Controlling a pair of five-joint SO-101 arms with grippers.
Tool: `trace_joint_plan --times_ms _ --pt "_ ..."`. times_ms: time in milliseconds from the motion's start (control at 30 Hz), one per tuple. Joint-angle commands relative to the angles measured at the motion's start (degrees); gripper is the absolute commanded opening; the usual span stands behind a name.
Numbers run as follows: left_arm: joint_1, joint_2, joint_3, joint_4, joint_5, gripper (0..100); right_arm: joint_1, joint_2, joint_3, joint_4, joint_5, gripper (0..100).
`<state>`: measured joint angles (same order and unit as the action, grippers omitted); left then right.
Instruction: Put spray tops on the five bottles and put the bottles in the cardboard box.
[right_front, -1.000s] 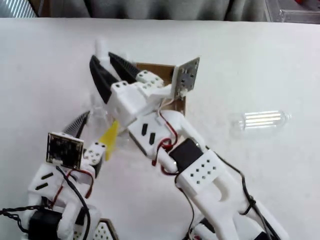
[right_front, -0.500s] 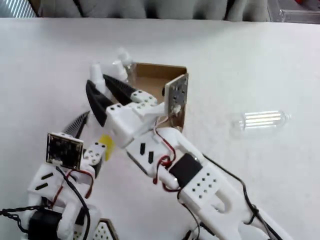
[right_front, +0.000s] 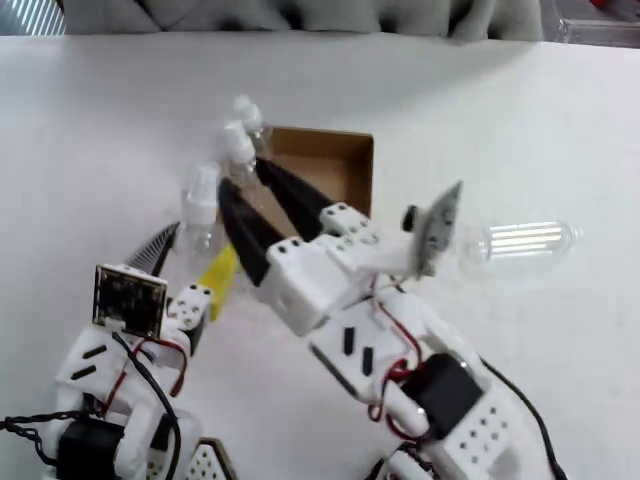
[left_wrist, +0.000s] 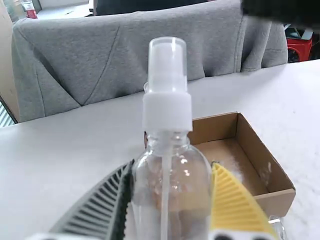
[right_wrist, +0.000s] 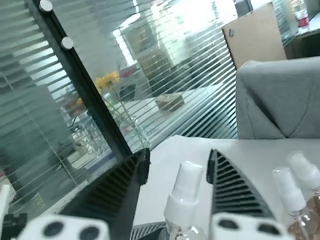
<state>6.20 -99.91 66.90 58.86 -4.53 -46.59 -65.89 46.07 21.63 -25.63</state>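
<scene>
My left gripper (right_front: 198, 245) is shut on a clear bottle (right_front: 200, 205) with a white spray top (left_wrist: 167, 85), held upright between the grey and yellow fingers (left_wrist: 227, 205). The open cardboard box (right_front: 325, 165) lies just beyond it. Two more capped bottles (right_front: 240, 140) (right_front: 248, 110) stand at the box's left end. My right gripper (right_front: 242, 173) hovers open over the box's near left corner, its black fingers apart from the held bottle (right_wrist: 182, 200). A capless clear bottle (right_front: 520, 240) lies on its side to the right.
The white table (right_front: 520, 120) runs wide to the right and back. A grey fabric chair back (left_wrist: 100, 55) stands past the far edge. The right arm's body (right_front: 400, 350) crosses the near middle of the table.
The right arm has pulled back from the held bottle toward the near right, its gripper still open, uncovering the capped bottles at the box's left end. The left arm has kept still with its bottle.
</scene>
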Motion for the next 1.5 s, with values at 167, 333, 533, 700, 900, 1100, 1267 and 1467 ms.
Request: trace_joint_plan --times_ms 167,333,533,700,900,1100,1267,1467 --pt "0.13 -0.22 -0.44 -1.58 0.79 4 6.9 -3.38 -2.46 7.6 0.79 1.2" --pt "0.13 -0.22 -0.18 -3.43 0.88 4 13.67 -3.3 2.2 9.89 0.79 1.5" --pt "0.04 -0.13 0.0 -7.65 10.37 4 14.29 -3.56 7.21 18.86 0.79 1.5" --pt "0.04 0.22 0.09 -11.69 14.24 4 14.11 -3.56 11.87 21.93 0.79 1.5" --pt "0.04 6.29 -0.44 -16.18 14.51 4 5.23 -3.65 17.85 21.49 0.79 1.5" --pt "0.04 17.45 -4.75 -19.16 14.51 4 -2.86 -3.65 18.55 20.18 0.7 1.5" --pt "0.57 18.15 -6.24 -19.16 14.59 4 -7.25 -4.26 20.84 11.74 0.44 1.5" --pt "0.57 18.07 -6.33 -19.16 14.59 4 -9.71 -10.95 34.46 -9.36 0.79 1.5"
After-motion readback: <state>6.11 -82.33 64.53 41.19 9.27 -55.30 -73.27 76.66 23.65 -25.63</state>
